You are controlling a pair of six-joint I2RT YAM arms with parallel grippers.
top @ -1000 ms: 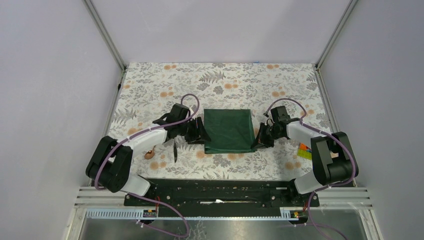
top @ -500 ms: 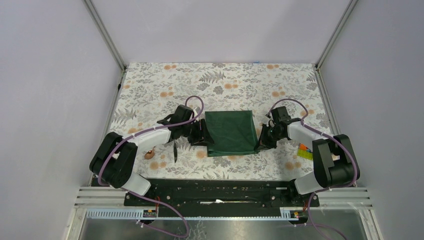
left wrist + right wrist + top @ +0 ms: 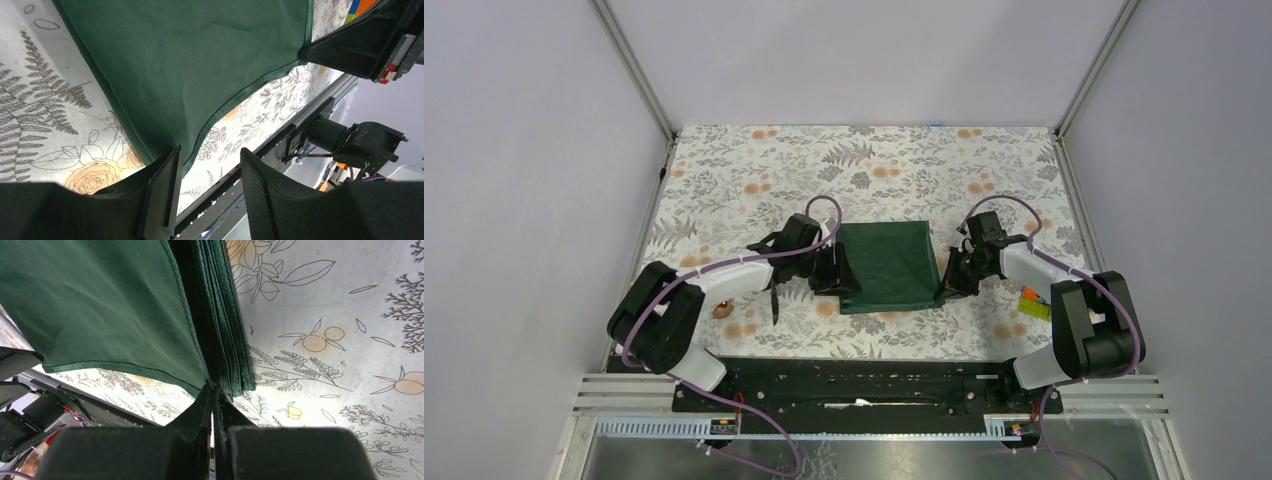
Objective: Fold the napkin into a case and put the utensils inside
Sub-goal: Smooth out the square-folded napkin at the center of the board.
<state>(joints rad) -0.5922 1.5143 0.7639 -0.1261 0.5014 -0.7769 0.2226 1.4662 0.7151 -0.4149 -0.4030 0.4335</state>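
Dark green cloth, the napkin (image 3: 886, 265), lies folded to a near-square in the middle of the floral tablecloth (image 3: 874, 170) in the top view. The left tool (image 3: 839, 275) is at its left edge and the right tool (image 3: 944, 285) at its right edge, near the front corner. The copper spoon (image 3: 722, 309) and the black knife (image 3: 774, 302) lie on the tablecloth left of the napkin, beside the left arm and apart from the cloth. Some small bright blocks (image 3: 1032, 303) sit by the right arm. In the left wrist view the napkin (image 3: 190, 65) fills the upper part of the picture, with its hemmed near edge running down to a corner that ends between the fingers of the left tool (image 3: 210, 152). The jaws stand partly apart, with patterned tablecloth showing in the gap. The corner rests by one finger (image 3: 165, 190) and is not pinched. At the cloth's far corner the right tool appears as a dark wedge. In the right wrist view the right tool (image 3: 214, 390) is closed tight on the hem of the napkin's top layer (image 3: 100, 300). That layer is raised off the lower folds (image 3: 225, 315), which lie stacked flat on the tablecloth with a dark gap under the lifted sheet.
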